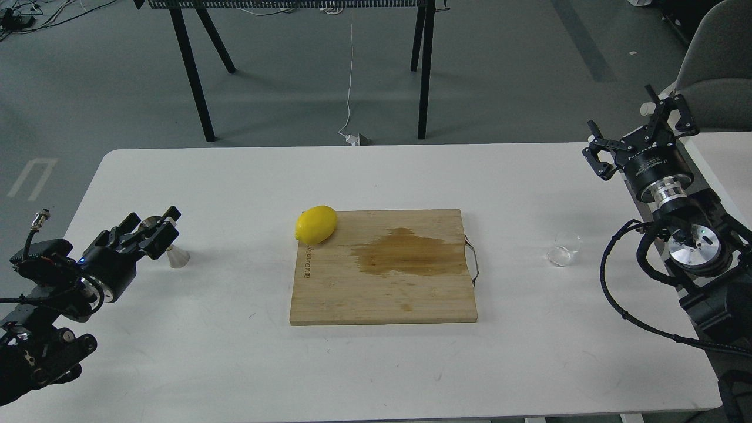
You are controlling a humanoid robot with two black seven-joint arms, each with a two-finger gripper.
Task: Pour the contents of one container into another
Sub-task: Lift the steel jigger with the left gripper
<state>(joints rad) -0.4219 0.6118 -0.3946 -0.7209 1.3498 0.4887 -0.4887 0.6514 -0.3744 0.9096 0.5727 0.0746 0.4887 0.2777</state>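
**Glass cup and jigger sit at opposite ends of the worktop**

White worktop [235, 352] carries a wooden cutting board [382, 294] with a lemon [316, 224] on its far-left corner. Right gripper [637, 132] hovers with fingers spread, apart from the glass cup [564, 249]. Left gripper [154, 226] overlaps the jigger [175, 254]; its finger state is unclear.

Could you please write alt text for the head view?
A white table holds a wet-stained cutting board with a lemon at its corner. The left pincer is at a jigger; the open right pincer is behind a glass cup.
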